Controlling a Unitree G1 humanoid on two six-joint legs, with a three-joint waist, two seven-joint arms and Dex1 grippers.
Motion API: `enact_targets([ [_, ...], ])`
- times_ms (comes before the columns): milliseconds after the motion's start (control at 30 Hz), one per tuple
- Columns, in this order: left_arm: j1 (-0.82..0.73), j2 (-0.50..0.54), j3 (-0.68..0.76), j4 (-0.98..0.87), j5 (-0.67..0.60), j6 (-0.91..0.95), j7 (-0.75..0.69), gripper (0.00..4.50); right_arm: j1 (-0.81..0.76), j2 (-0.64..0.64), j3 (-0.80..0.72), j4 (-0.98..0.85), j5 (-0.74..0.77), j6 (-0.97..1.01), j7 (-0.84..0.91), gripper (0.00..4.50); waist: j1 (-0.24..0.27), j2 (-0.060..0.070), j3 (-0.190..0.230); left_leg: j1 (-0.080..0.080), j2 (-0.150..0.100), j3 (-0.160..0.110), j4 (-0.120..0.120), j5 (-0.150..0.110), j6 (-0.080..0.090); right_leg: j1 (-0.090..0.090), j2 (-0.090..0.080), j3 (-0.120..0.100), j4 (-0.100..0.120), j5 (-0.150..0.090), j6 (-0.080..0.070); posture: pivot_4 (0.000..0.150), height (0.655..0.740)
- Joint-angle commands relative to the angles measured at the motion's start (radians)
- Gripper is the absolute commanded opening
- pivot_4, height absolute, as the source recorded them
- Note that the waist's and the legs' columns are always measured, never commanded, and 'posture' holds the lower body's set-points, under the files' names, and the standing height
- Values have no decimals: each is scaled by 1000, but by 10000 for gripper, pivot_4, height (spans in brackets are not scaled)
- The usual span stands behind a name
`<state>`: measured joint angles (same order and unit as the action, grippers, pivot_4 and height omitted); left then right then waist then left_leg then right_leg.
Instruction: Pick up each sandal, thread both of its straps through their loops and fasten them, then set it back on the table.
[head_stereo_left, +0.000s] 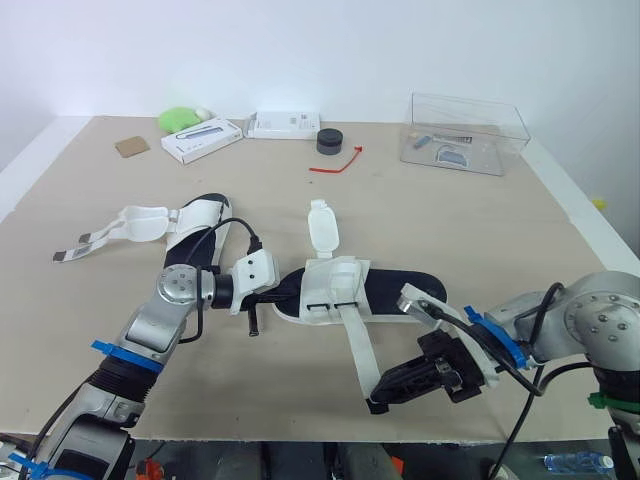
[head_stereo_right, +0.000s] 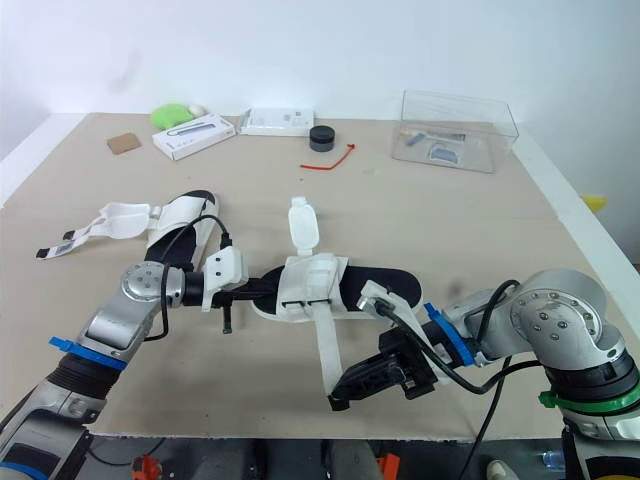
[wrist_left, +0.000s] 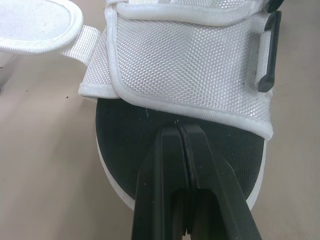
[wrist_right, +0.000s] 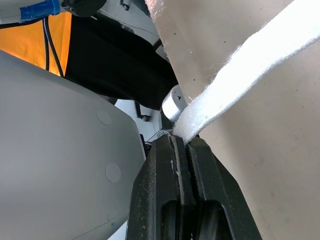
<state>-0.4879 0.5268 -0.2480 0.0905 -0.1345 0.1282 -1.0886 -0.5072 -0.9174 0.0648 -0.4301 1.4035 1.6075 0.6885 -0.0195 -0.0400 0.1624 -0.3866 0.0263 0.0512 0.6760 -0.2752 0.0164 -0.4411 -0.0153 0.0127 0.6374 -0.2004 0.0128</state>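
Note:
A white sandal (head_stereo_left: 335, 285) with a black footbed lies mid-table. One strap flap (head_stereo_left: 322, 228) points away from me. Its long strap (head_stereo_left: 358, 345) runs toward the table's front edge. My right gripper (head_stereo_left: 376, 403) is shut on that strap's end, seen close in the right wrist view (wrist_right: 181, 142). My left gripper (head_stereo_left: 283, 294) is shut, with its tips resting on the black footbed at the sandal's left end (wrist_left: 179, 127). A second white sandal (head_stereo_left: 195, 225) lies further left, its loose straps (head_stereo_left: 130, 225) spread out to the left.
At the back stand a clear plastic box (head_stereo_left: 465, 135), two white boxes (head_stereo_left: 200, 138) (head_stereo_left: 283, 124), a black round object (head_stereo_left: 329, 140), a red tie (head_stereo_left: 335, 163), a green object (head_stereo_left: 180, 117) and a brown square (head_stereo_left: 130, 146). The table's front edge (head_stereo_left: 300, 438) lies just below my right gripper.

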Motion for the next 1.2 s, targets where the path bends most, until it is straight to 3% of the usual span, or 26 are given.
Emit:
enact_targets([
  [33, 15, 6, -24, 25, 30, 11, 1, 0, 22, -9, -12, -36, 13, -17, 4, 3799, 0, 0, 0, 0, 0, 0, 0, 0, 0, 0, 0, 0, 0, 0, 0, 1500, 7400],
  [100, 15, 6, -25, 26, 31, 10, 1, 0, 33, -4, -16, -43, 0, -37, 3, 10883, 0, 0, 0, 0, 0, 0, 0, 0, 0, 0, 0, 0, 0, 0, 0, 1500, 7400],
  [200, 15, 4, -28, 26, 31, 8, 1, 0, 39, -15, -1, -71, -42, -74, 34, 25342, 0, 0, 0, 0, 0, 0, 1, 0, 0, 0, 0, 0, 0, 0, 0, 1500, 7400],
  [300, 15, 1, -32, 27, 31, 5, 2, 0, 69, -111, 90, -159, -272, -238, 99, 36543, 0, 1, -1, 0, 0, 0, 1, 0, 0, 0, 0, 0, 0, 1, 1, 1500, 7400],
  [333, 14, 0, -33, 28, 30, 4, 2, 0, 85, -154, 136, -184, -381, -336, 138, 42243, 0, 1, -1, 0, 0, 0, 1, 0, 0, 0, 0, 0, 0, 1, 1, 1500, 7400],
  [367, 13, -1, -34, 29, 29, 4, 3, 0, 101, -196, 183, -198, -492, -446, 182, 44293, 0, 1, -1, 0, 0, 0, 1, 0, 0, 0, 0, 0, 0, 0, 1, 1500, 7400],
  [500, 8, -3, -35, 36, 29, -2, 2, 0, 175, -232, 261, -159, -895, -1020, 330, 44293, 0, 2, -2, 1, -1, 1, 2, 0, 0, 0, 0, 0, 0, 0, 2, 1500, 7400],
  [667, -2, -10, -35, 52, 29, -9, 5, 0, 221, -148, 237, -45, -1119, -1516, 394, 44293, 0, 2, -2, 2, 0, 1, 2, 0, -1, 1, 1, 0, 0, 0, 3, 1500, 7400],
  [800, -9, -13, -34, 62, 28, -13, 7, 0, 188, -80, 235, 133, -1308, -2102, 431, 44293, 1, 2, -2, 2, -1, 3, 3, 0, -1, 1, 0, 0, 1, 1, 4, 1500, 7400],
  [900, -9, -11, -30, 67, 28, -14, 7, 0, 173, -41, 231, 198, -1350, -2263, 420, 44293, 1, 2, -2, 3, -2, 4, 3, 0, -1, 2, 0, 1, 1, 2, 4, 1500, 7400],
  [1200, -9, -10, -27, 64, 24, -6, 8, 0, 109, 51, 255, 322, -1540, -2466, 339, 44293, 2, 2, -2, 10, -2, 8, 4, 0, -1, 4, 0, 5, 5, 1, 2, 1500, 7400],
])
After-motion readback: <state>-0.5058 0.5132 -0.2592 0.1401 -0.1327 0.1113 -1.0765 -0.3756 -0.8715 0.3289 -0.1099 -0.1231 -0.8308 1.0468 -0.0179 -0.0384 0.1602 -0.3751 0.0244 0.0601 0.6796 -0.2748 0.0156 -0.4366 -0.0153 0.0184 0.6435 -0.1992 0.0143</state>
